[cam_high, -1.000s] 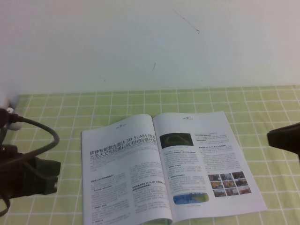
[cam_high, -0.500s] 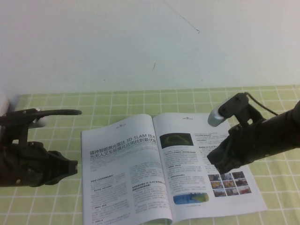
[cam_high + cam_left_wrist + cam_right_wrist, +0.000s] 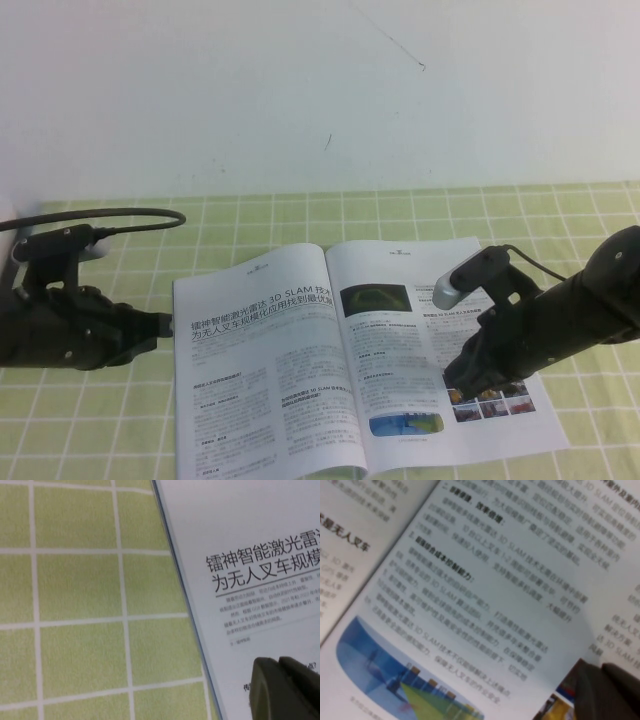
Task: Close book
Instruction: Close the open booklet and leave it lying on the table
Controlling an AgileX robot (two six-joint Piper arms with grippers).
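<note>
Book [image 3: 300, 370] lies open and flat on the green checked cloth [image 3: 560, 215], in the middle of the table. The left gripper [image 3: 166, 325] sits low just beside the left page's outer edge, its tips pressed together. The right gripper [image 3: 461, 379] is over the right page by the small photos, its tips also together. A closed tip could shove the whole book sideways or buckle one thin sheet instead of lifting the page, and pressing on both halves at once would pin it open.
</note>
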